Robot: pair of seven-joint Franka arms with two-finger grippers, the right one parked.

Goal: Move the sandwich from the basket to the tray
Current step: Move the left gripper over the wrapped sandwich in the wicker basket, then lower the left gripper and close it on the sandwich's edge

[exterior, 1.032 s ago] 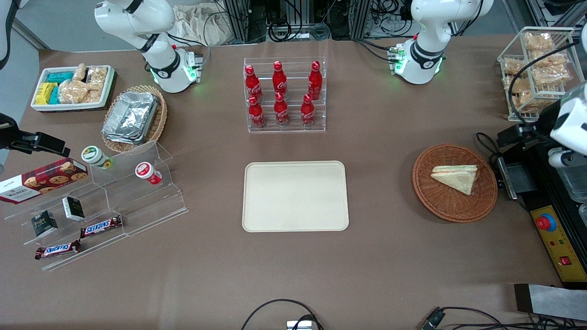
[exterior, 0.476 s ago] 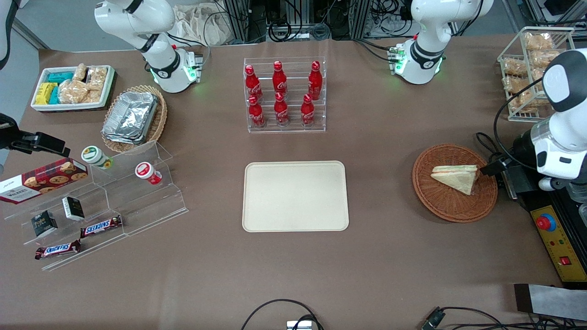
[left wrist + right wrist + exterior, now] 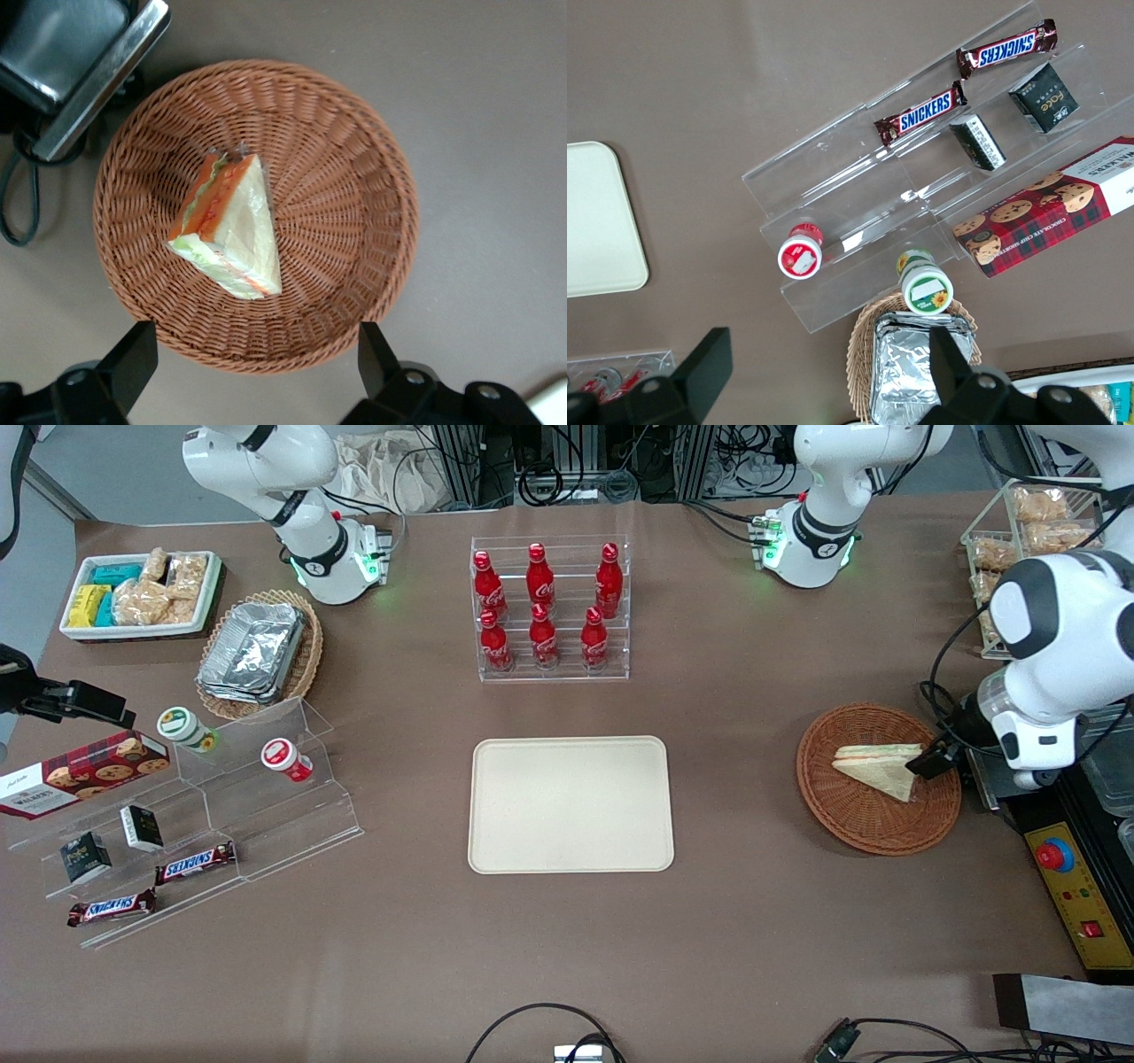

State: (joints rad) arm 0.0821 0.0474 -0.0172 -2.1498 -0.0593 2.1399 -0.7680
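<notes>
Presently the working arm reaches in from its own end of the table, its white forearm bent down over the brown tabletop (image 3: 762, 921) so that the two-finger black gripper (image 3: 252, 354) hangs above the round shallow brown wicker basket (image 3: 855, 819). In the wrist view its two dark fingers (image 3: 133, 359) stand wide apart, with nothing between them but the basket's rim and weave. In the front view only one dark fingertip (image 3: 932, 760) shows, at the edge of the basket nearest the arm.

Directly beneath the claw, inside the basket and a little off its middle, lies the small triangular wedge of pale bread with orange-red and green filling (image 3: 229, 226). This sandwich rests flat on the wicker, apart from both fingers. In the front view its long axis runs across the table: the cut edge with the filling, farther from the front camera, stretches from a narrow tip pointing toward the parked arm's end to the thick end close by the claw.

The flat beige rectangular tray with rounded corners (image 3: 570, 804) lies well away from the claw, toward the parked arm's end, with bare tabletop between it and the basket.
</notes>
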